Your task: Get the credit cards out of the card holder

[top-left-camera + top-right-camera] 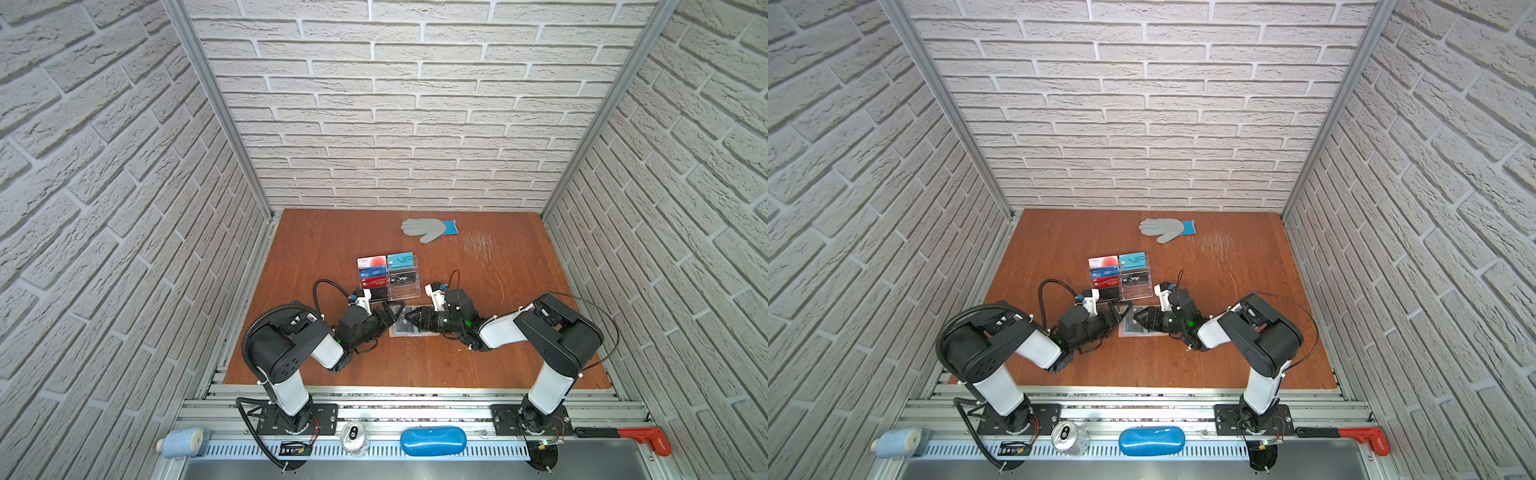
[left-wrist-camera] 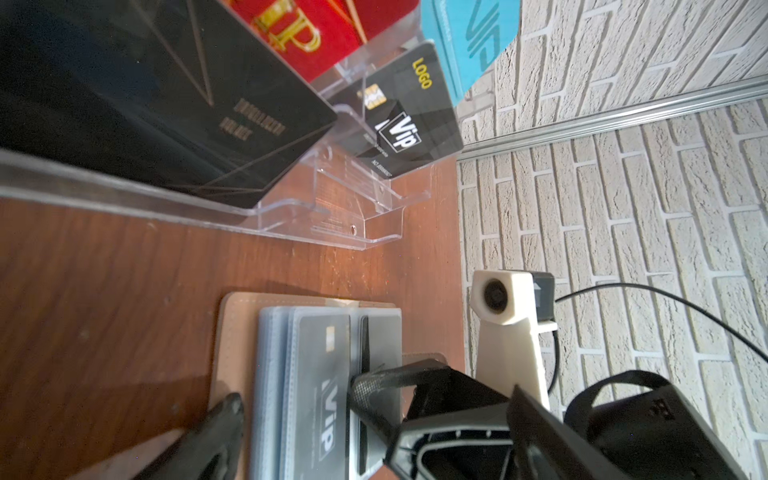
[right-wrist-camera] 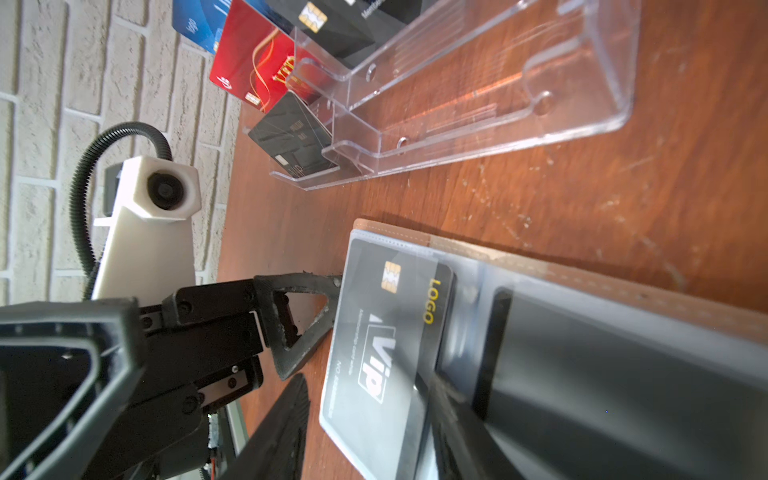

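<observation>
Left claw (image 1: pixel 394 312) stands with its jaws spread wide and nothing between them, one finger right at the near edge of the card holder (image 2: pixel 235 328). Right claw (image 1: pixel 411 319) comes in from the opposite side. Its jaws are partly apart and its tips rest on the grey sleeve pages, with nothing visibly pinched. The card holder lies opened flat on the table (image 1: pixel 457 353), between the two claws and just in front of the clear stand (image 1: pixel 405 293).

By my reading the job is well along but not finished. Six credit cards (image 1: pixel 372 272) stand outside the holder in the clear stand: white with a red circle, blue, red and black in one column, teal and black in the other, whose two lower tiers are bare. A black Vip card (image 3: pixel 386 332) is not yet out and lies inside the top sleeve behind cloudy plastic. Whether the pages underneath hold more I cannot tell.

The table is a reddish-brown wood-look board, scratched, with a pale scuffed patch (image 1: pixel 478 245) near a grey glove (image 1: pixel 428 228) at the back. White brick-pattern walls (image 1: pixel 395 104) close in three sides, with metal posts (image 1: pixel 224 108) at the corners. On the front rail lie a blue roll (image 1: pixel 183 442), a can (image 1: pixel 354 436), a blue case (image 1: pixel 432 441) and a red-handled tool (image 1: pixel 640 438).
</observation>
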Available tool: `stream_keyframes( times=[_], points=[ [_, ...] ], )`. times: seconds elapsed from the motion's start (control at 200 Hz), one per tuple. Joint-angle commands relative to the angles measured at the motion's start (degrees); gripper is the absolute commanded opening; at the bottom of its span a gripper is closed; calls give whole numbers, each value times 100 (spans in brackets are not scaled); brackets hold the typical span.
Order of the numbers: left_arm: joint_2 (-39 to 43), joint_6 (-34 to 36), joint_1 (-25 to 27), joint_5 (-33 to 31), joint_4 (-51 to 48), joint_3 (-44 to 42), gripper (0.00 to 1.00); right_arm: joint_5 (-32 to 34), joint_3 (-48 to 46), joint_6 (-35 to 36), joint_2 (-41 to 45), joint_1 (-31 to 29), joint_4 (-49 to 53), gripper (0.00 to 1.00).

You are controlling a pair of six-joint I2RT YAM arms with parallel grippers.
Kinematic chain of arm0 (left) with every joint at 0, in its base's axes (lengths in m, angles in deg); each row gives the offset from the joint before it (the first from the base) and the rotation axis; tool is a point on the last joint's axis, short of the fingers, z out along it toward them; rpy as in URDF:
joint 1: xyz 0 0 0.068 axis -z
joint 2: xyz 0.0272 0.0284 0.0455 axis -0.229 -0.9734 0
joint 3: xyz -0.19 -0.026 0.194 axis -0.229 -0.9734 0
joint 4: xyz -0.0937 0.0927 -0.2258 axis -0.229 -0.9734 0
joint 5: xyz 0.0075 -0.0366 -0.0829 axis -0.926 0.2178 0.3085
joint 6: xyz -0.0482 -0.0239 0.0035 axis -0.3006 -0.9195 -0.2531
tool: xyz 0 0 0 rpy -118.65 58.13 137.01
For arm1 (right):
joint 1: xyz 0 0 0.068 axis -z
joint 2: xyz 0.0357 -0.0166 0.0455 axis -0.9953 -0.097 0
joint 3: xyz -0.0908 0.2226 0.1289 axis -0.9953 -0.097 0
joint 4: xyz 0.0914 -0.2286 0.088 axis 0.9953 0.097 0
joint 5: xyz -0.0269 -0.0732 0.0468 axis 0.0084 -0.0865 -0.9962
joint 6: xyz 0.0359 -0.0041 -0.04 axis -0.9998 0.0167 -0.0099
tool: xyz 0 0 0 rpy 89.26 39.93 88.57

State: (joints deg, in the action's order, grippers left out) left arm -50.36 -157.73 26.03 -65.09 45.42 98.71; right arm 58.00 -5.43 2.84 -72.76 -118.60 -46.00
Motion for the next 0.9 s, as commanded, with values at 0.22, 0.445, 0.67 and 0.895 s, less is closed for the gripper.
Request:
stream_keyframes(
  times=[0.22,0.445,0.67,0.895],
  points=[
    [89,76,11,46,-366,12,98,-242,-142,-373,-156,-2,-1203,49],
    [366,75,-7,142,-587,107,98,-215,-211,-348,-136,-9,-1229,49],
    [658,59,-13,230,-863,266,98,-162,-283,-350,-112,-24,-1263,48],
    [703,43,7,230,-914,284,98,-92,-370,-378,-95,-72,-1334,48]
  ],
)
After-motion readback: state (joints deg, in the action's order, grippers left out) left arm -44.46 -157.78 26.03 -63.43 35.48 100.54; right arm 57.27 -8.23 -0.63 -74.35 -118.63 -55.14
